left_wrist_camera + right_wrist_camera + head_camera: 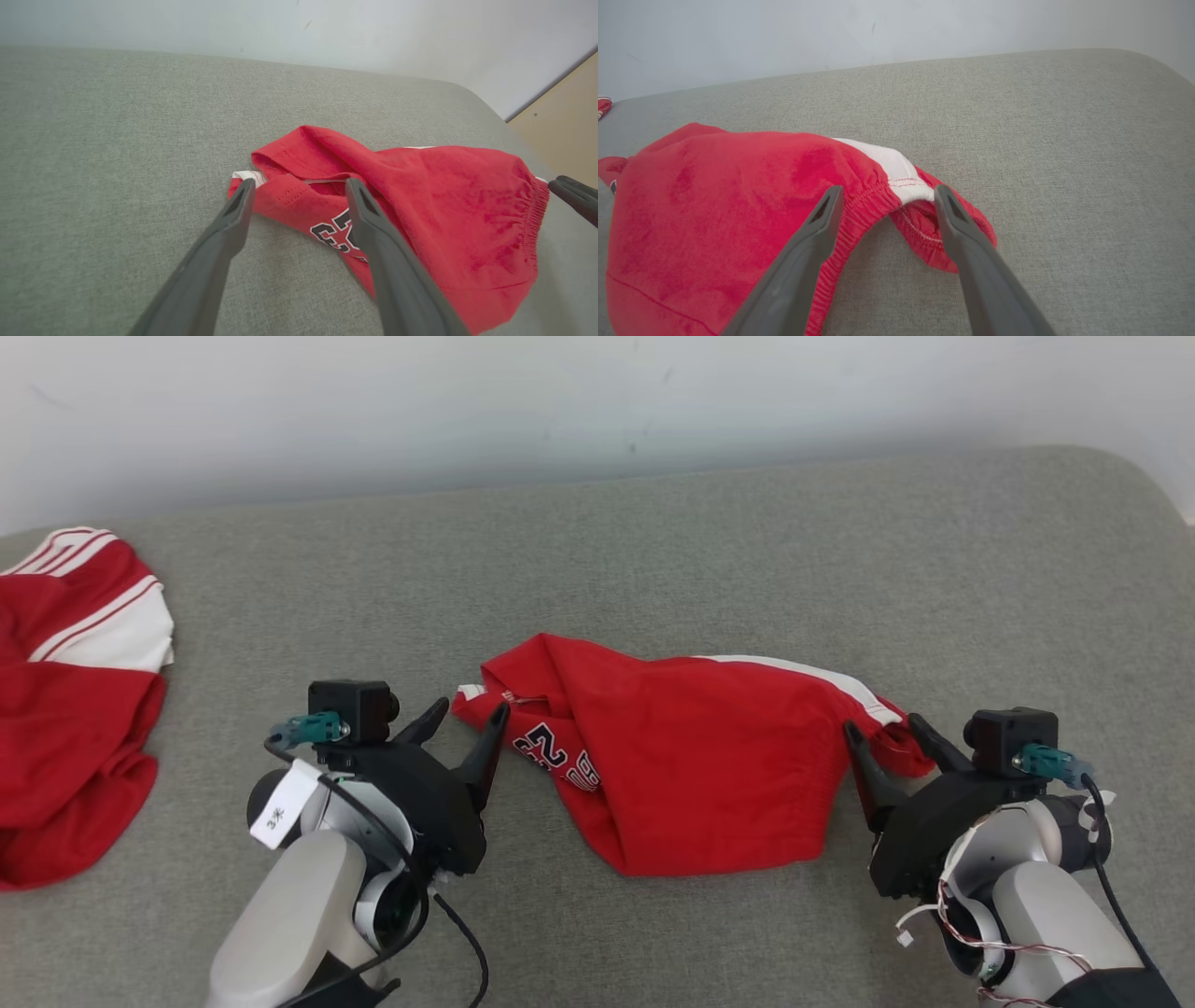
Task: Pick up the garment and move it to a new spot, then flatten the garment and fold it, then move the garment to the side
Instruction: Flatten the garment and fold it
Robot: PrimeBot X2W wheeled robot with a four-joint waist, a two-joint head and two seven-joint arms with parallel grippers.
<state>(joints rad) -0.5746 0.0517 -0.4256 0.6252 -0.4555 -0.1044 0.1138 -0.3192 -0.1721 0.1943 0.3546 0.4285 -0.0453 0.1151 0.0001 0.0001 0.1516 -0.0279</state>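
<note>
Red shorts [691, 756] lie crumpled, grey cushion [653, 551] beneath them; left gripper [470, 709] spread wide at their hem end, right gripper [882, 725] spread at their waistband; likely soft, light, floppy; best pinched at hem and elastic.

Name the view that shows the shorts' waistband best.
Right wrist view: the waistband arches close between the open right gripper's fingers. Left wrist view shows its gathered edge far off; head view, just a corner.
</note>
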